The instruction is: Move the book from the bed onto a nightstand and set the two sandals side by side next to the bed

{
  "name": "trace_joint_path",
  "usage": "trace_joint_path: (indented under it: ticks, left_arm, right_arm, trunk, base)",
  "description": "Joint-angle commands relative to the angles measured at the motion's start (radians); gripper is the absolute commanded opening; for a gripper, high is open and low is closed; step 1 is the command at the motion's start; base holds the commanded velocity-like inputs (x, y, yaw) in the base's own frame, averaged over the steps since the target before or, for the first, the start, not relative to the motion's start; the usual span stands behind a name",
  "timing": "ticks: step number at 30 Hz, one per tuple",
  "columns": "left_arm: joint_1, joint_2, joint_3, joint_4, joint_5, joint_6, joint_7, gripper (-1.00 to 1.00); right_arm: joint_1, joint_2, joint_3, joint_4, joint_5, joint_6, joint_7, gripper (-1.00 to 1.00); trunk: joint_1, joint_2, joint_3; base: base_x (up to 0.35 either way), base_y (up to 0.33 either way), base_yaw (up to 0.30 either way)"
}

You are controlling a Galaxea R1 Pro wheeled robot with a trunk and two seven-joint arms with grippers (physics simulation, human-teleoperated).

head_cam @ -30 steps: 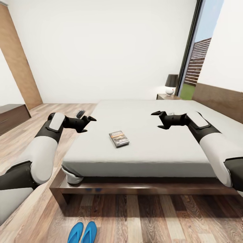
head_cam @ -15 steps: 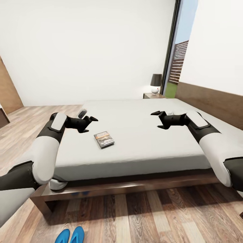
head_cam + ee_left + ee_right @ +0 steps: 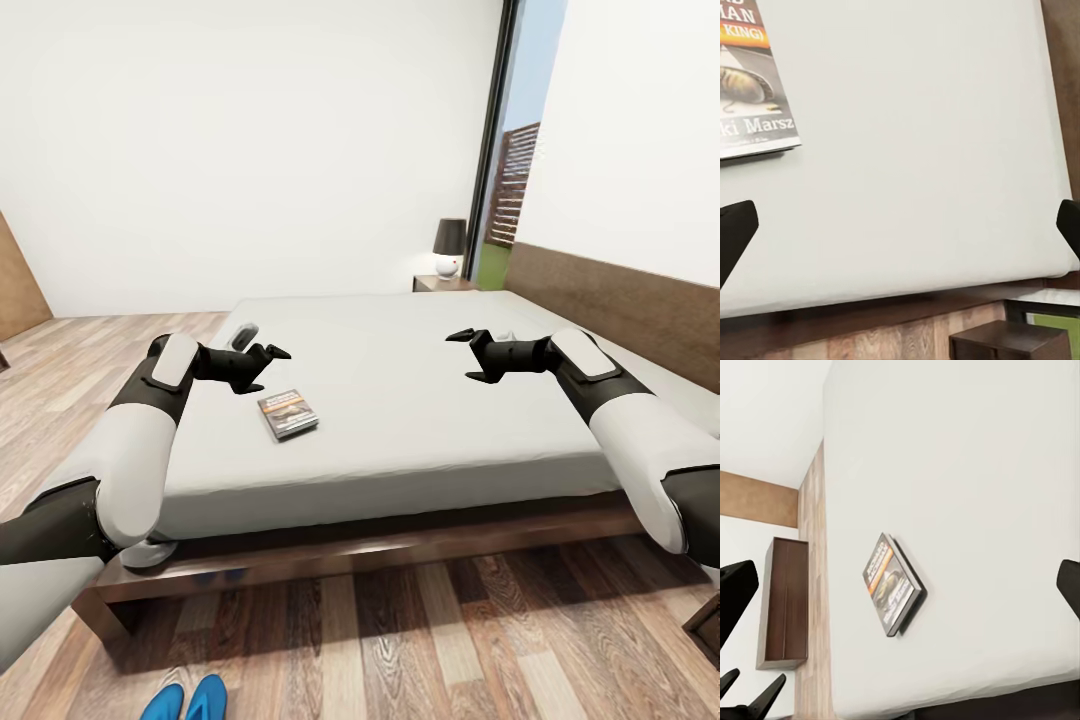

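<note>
View slid right over the last second, so the camera moved, not the things | small dark paperback book with orange band [image 3: 288,414] lies flat on the big off-white bed [image 3: 420,400], near left tool [image 3: 268,357] | both tools spread wide, right tool [image 3: 466,352] holds nothing | 2 bright blue sandals [image 3: 184,701] side by side on floor | book not picked up yet

2 white-shelled arms, black joints, black end effectors
</note>
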Motion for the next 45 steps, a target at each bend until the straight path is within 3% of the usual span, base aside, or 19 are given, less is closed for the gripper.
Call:
trace_joint_path:
  ticks: [1, 20, 45]
  left_arm:
    - [-0.001, -0.001, 0.003, -0.001, 0.011, 0.004, 0.011, 1.0]
    - [0.0, 0.001, 0.004, -0.001, 0.01, 0.004, 0.011, 1.0]
    - [0.0, 0.002, 0.004, 0.001, 0.011, 0.004, 0.011, 1.0]
  right_arm:
    - [-0.001, -0.001, 0.006, -0.002, -0.011, 0.0, -0.008, 1.0]
    - [-0.001, 0.0, 0.009, -0.004, -0.008, -0.002, -0.015, 1.0]
    - [-0.001, 0.002, 0.013, -0.008, -0.007, 0.0, -0.015, 1.0]
  trunk:
    - [0.0, 0.0, -0.001]
    - [0.0, 0.0, -0.001]
    - [0.0, 0.0, -0.001]
  base:
    - [0.0, -0.024, -0.006]
    - [0.076, -0.017, -0.001]
    - [0.157, -0.13, 0.0]
